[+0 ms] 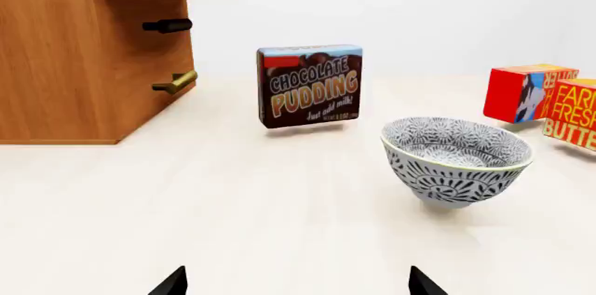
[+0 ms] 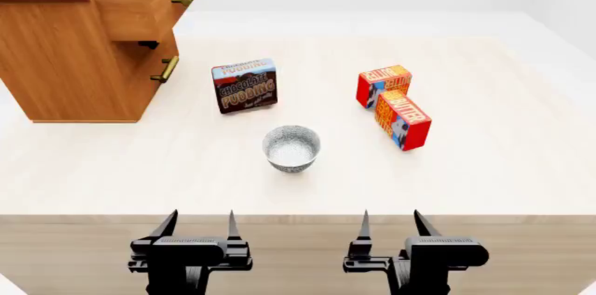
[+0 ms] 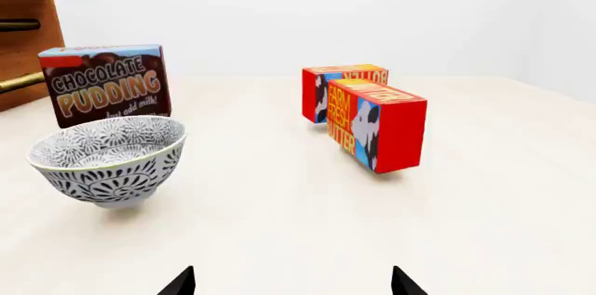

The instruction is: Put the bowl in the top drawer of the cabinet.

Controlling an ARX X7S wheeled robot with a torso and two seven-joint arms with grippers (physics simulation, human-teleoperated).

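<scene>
Your left gripper (image 2: 197, 229) and right gripper (image 2: 389, 229) waited at the bench (image 2: 521, 169) edge, jaws spread and empty. The bowl (image 2: 292, 147) sat mid-bench, ungrasped; the top drawer (image 2: 149, 3) stood open. Reaching for the bowl looked next.

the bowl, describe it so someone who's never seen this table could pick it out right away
Start at the wooden cabinet in the table's far left corner, then look toward the middle of the pale tabletop. In front of the chocolate pudding box stands the bowl, upright and alone. It is the only round thing there, white with a fine dark pattern; its neighbours are printed boxes.
</scene>
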